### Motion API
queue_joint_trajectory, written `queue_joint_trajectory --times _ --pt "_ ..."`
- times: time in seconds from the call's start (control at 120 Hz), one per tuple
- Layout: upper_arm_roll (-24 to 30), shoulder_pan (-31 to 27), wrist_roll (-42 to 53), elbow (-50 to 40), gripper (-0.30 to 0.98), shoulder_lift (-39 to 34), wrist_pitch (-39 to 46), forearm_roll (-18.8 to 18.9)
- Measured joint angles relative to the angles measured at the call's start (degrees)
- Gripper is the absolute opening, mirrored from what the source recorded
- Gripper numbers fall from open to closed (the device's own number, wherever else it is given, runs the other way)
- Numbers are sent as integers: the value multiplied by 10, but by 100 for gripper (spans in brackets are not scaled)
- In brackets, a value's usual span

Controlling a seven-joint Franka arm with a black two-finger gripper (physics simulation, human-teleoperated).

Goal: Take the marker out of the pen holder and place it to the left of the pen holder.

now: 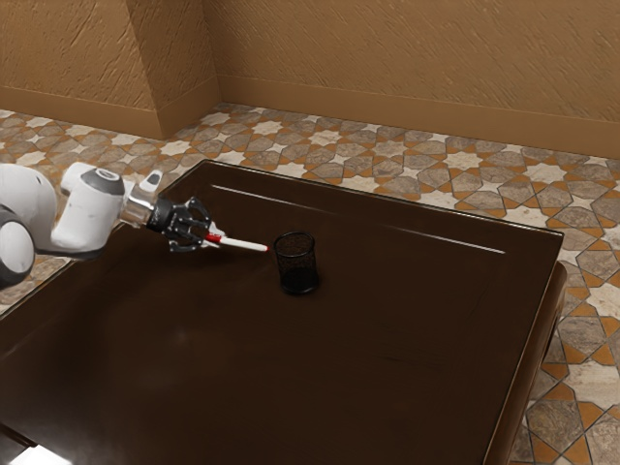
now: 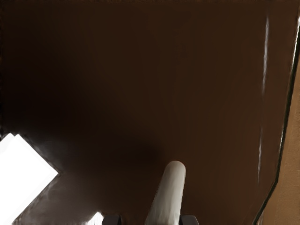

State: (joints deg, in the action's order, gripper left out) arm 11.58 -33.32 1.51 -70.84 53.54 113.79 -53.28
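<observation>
At the exterior view's left, the white arm [image 1: 89, 215] is stretched out over the tabletop [image 1: 184, 358]. At its end, the black fingers [image 1: 202, 227] are drawn in to about the thickness of the marker [image 1: 242, 244], which is gripped between them near its red part. The marker is held in the air, close to level, with its white length pointed away from the arm and its far end dipped slightly. That end is seen just beside the rim of the holder [image 1: 296, 260], outside it; how far apart they are in depth cannot be told. The holder, of black mesh, is stood upright on the tabletop, to the exterior view's right of the marker. In the wrist view, the marker's rounded end is shown pointed out from the fingers, with the tabletop beneath.
</observation>
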Motion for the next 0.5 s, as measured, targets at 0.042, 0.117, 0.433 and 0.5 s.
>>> queue_joint_trajectory --times 0.042,0.117,0.433,0.5 --pt "0 0 5 -4 18 0 0 -3" --pt "-2 -1 12 -13 33 -1 -1 -4" --pt "-56 77 22 -60 61 -160 -64 117" --pt "-71 158 24 -100 63 -352 -121 230"
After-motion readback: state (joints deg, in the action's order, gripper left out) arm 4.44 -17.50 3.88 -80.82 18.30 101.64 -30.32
